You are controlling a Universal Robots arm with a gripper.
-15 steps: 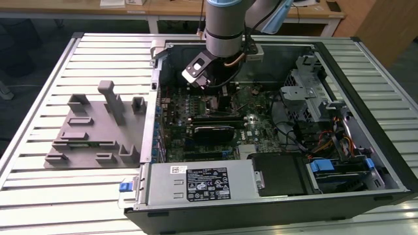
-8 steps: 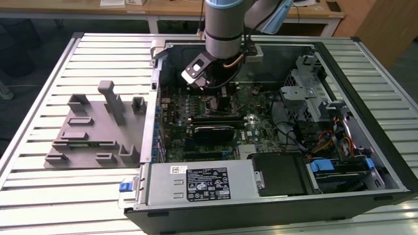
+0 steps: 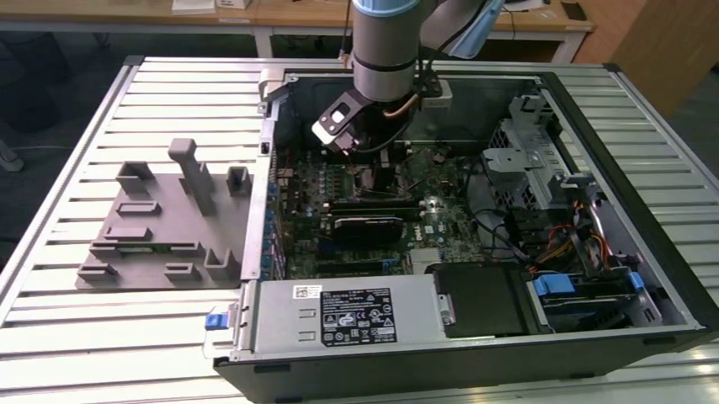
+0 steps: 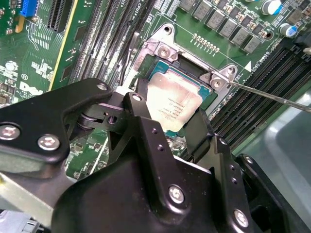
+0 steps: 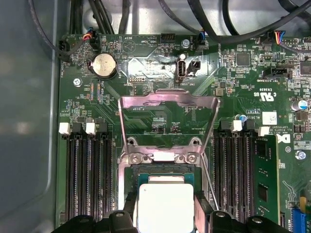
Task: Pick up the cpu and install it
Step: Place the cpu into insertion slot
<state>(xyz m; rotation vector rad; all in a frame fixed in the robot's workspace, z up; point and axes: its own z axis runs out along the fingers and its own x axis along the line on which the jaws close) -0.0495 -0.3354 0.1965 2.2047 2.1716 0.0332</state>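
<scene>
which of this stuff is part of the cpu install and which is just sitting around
In the job: cpu, gripper closed on its sides, motherboard socket under it, open load plate.
Lying about: grey holder blocks, power supply, coin cell battery, memory stick.

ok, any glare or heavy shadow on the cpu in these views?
First wrist view: cpu lid washed out near white by glare. Second wrist view: cpu evenly lit, faint sheen, print visible. Exterior view: computer case interior dim, slatted table bright.
</scene>
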